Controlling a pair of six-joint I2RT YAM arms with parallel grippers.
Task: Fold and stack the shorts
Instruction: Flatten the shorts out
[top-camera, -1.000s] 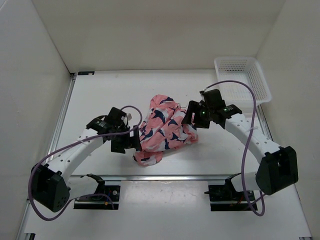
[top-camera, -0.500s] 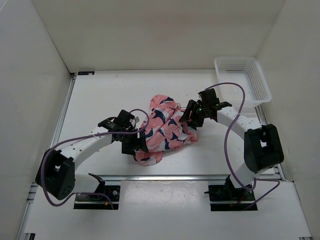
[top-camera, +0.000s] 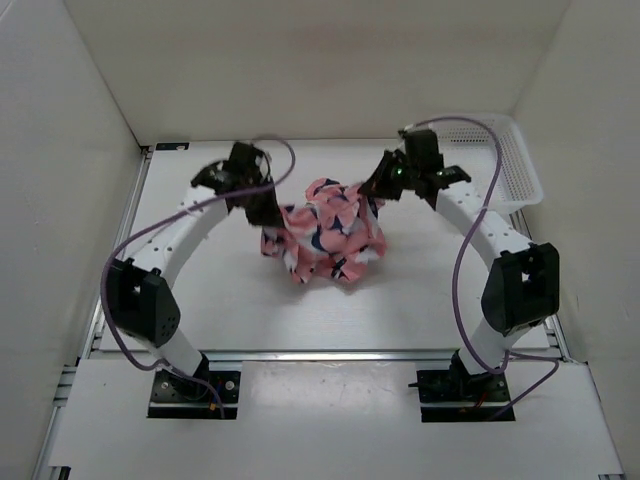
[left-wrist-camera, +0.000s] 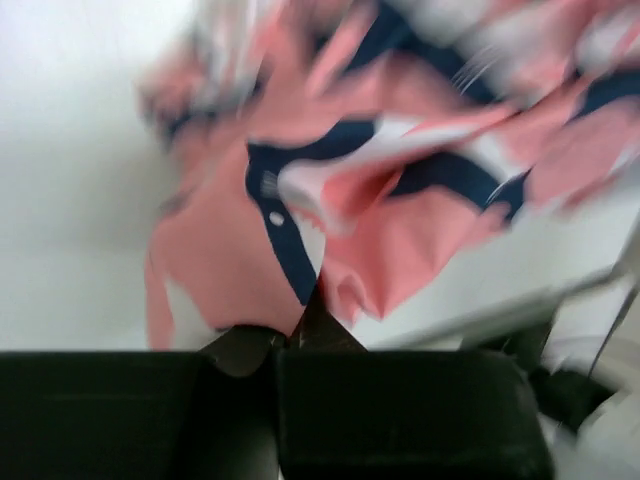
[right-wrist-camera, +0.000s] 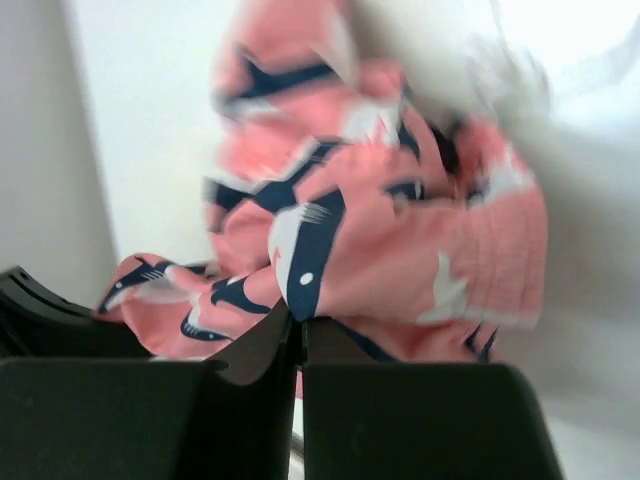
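Note:
The salmon-pink shorts (top-camera: 325, 240) with navy and white fish shapes hang bunched between my two grippers above the middle of the table. My left gripper (top-camera: 268, 212) is shut on the shorts' left edge; its wrist view shows the cloth (left-wrist-camera: 380, 190) pinched at the fingertips (left-wrist-camera: 335, 335). On the right edge my right gripper (top-camera: 374, 194) is shut too, with the fabric (right-wrist-camera: 400, 250) spilling from between its closed fingers (right-wrist-camera: 255, 340). Both wrist views are blurred.
A white mesh basket (top-camera: 515, 160) stands at the back right corner, partly behind the right arm. White walls close in the table (top-camera: 200, 290) on three sides. Purple cables loop off both arms.
Both grippers have closed on the shorts and lifted them up and toward the back of the table. The bundle now hangs bunched between them instead of lying on the table.

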